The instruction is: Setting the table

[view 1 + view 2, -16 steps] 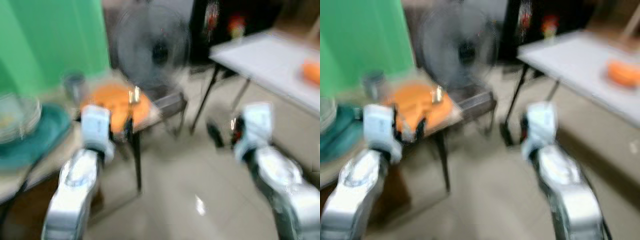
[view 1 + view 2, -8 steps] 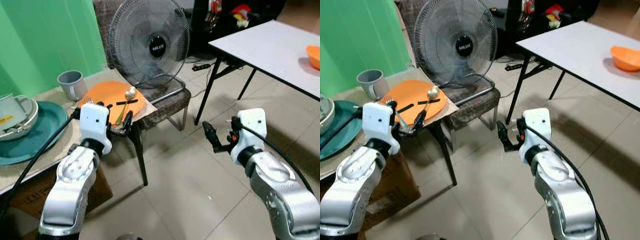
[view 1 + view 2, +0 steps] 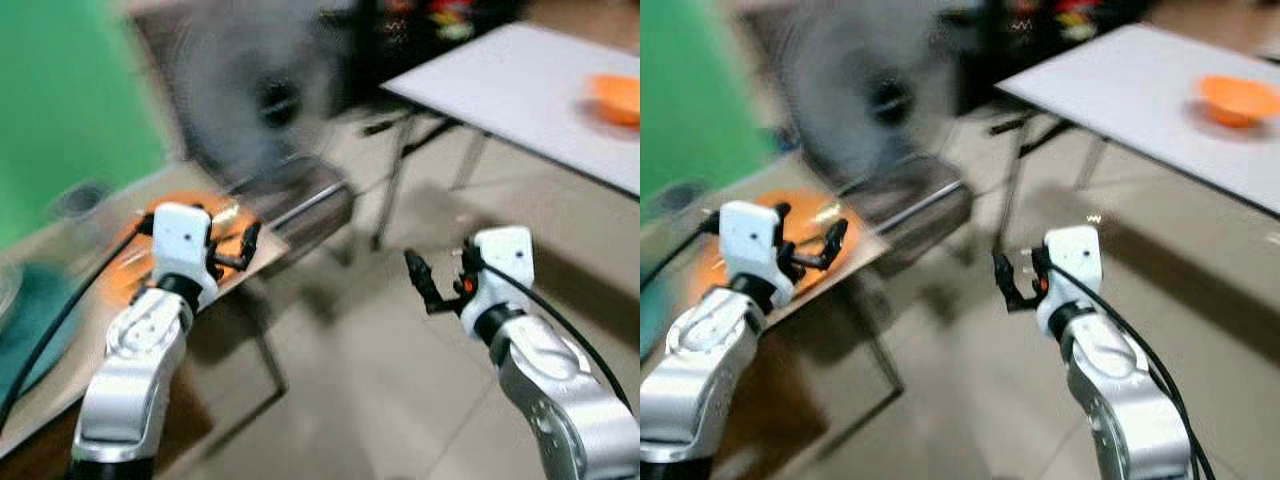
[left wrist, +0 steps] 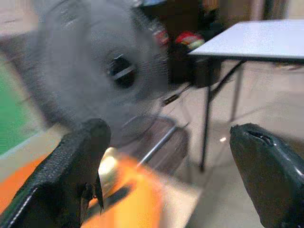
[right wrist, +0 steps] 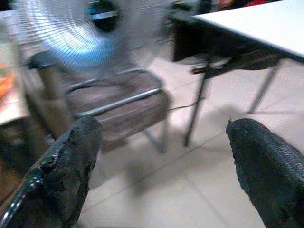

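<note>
Blurred tabletop [image 3: 110, 330] at the left carries an orange plate [image 3: 135, 265] near its edge; the left gripper [image 3: 235, 252] hovers over it, fingers spread, empty. Right gripper [image 3: 425, 283] hangs over the floor [image 3: 360, 400], also spread and empty. White table [image 3: 520, 90] holds an orange bowl [image 3: 615, 98].

- Left gripper [image 4: 166, 156]: matt black fingers [image 4: 71, 175], finely grained like moulded plastic, spread wide apart.
- Beyond them, an orange plate [image 3: 150, 260], smooth with a slight sheen; too blurred to name the material.
- Right gripper [image 5: 164, 156]: fingers [image 5: 266, 161] look rough, pebbled and rubbery, also parted.
- Ahead of it, a chair [image 5: 118, 102] with a coarse grey-brown woven cloth seat and a shiny metal tube frame.
- Above the chair, a fan [image 5: 71, 28] with a fine wire grille.
- Off to the right gripper's side, a white table [image 3: 1160, 100], smooth matt top, dark metal legs.
- Beneath the right gripper, a floor [image 3: 400, 400] of pale, glossy tile.
</note>
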